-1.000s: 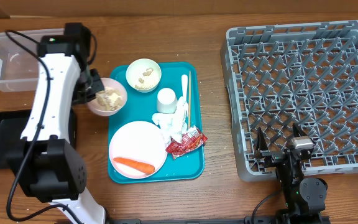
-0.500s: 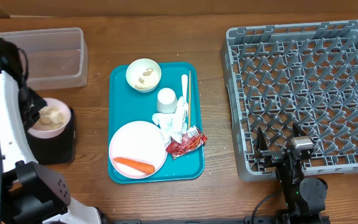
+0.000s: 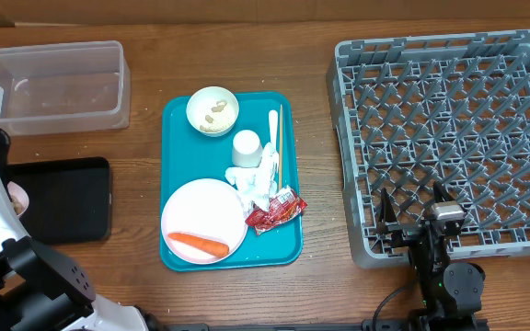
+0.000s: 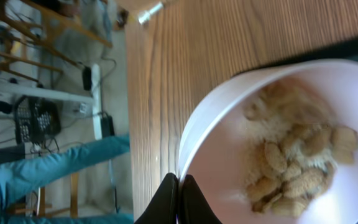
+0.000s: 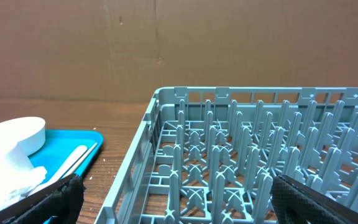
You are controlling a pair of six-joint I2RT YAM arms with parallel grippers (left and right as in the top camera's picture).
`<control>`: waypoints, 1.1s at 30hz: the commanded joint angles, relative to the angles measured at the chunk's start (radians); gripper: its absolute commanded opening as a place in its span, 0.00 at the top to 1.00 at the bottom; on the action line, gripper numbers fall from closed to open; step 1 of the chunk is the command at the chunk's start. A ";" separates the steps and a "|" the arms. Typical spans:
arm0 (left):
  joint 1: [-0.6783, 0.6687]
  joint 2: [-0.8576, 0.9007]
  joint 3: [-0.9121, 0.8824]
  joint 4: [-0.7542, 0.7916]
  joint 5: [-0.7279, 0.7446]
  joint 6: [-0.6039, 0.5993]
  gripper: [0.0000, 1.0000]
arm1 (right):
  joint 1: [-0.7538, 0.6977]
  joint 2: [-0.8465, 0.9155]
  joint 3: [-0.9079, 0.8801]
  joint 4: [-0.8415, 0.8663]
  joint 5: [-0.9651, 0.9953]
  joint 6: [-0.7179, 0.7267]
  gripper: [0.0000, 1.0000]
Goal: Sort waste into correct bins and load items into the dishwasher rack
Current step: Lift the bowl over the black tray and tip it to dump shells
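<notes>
Pink bowl [image 4: 219,149] of beige crumbs [image 4: 297,168] clamped by its rim between the left gripper's [image 4: 179,186] closed fingertips (black tray [image 3: 63,198] just to that hand's right). Grips nothing opposite: right gripper [image 3: 414,219] spread wide, dishwasher rack [image 3: 449,119] straight ahead.

Table [image 3: 136,276] — wood with visible grain and a low sheen. Tub [image 3: 122,87]: clear, smooth plastic. Black tray [image 3: 63,198]: dark, nearly matt. Teal serving tray [image 3: 283,248] and grey dishwasher rack [image 3: 449,138]: smooth moulded plastic, the rack duller. Pale pink bowl [image 4: 229,143] — glossy inside, holding rough, dry-looking crumbs [image 4: 291,174]. Napkins [image 3: 260,179]: crumpled white paper. Red wrapper [image 3: 272,213]: shiny, creased film. Chopsticks [image 3: 281,147]: bare pale wood.
</notes>
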 commanded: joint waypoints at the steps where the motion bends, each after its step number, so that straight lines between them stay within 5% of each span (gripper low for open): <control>1: 0.004 -0.012 -0.092 0.061 -0.179 -0.035 0.96 | -0.001 -0.007 -0.010 0.006 -0.006 -0.001 0.00; 10: -0.003 -0.011 -0.280 0.214 -0.322 0.015 0.96 | -0.001 -0.007 -0.010 0.006 -0.006 -0.001 0.00; 16: -0.036 0.017 -0.331 0.347 -0.358 0.169 0.96 | -0.001 -0.007 -0.010 0.006 -0.006 -0.001 0.00; 33: -0.172 0.286 -0.331 0.378 -0.768 0.340 0.96 | -0.001 -0.007 -0.010 0.006 -0.006 -0.001 0.00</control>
